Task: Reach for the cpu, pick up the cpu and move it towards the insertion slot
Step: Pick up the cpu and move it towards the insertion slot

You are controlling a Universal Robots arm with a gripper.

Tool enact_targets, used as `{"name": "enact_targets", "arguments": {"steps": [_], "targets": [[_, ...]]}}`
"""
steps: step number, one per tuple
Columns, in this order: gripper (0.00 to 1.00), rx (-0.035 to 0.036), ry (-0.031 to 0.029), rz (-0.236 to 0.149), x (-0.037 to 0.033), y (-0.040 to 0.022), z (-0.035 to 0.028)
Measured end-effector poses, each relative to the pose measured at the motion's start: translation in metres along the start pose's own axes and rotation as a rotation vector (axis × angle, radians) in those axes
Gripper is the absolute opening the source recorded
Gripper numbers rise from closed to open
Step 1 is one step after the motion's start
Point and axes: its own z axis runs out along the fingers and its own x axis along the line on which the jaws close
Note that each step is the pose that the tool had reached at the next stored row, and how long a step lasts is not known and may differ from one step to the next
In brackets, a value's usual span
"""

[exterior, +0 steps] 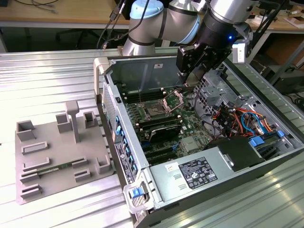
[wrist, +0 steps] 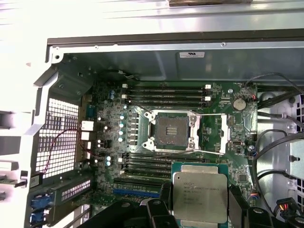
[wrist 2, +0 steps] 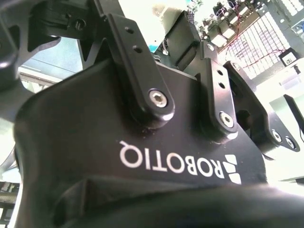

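In the first wrist view the cpu, a flat square chip with a silvery top, sits between my two black fingers. My gripper is shut on the cpu by its edges. The insertion slot lies a short way beyond the chip on the green motherboard; its dark socket is bare and its shiny bracket is swung open beside it. In the exterior view my gripper hangs inside the open computer case, above and to the exterior view's right of the insertion slot. The second wrist view shows the gripper's black housing close up.
Long black memory slots flank the socket. A dull grey heatsink, a power supply and coloured cables crowd the case. A grey plastic tray lies on the metal table at the exterior view's left.
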Motion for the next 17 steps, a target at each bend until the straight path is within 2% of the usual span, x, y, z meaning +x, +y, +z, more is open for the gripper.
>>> {"name": "enact_targets", "arguments": {"steps": [17], "targets": [[0.55,0.0,0.0,0.0,-0.0002,0.0038,0.0052]]}}
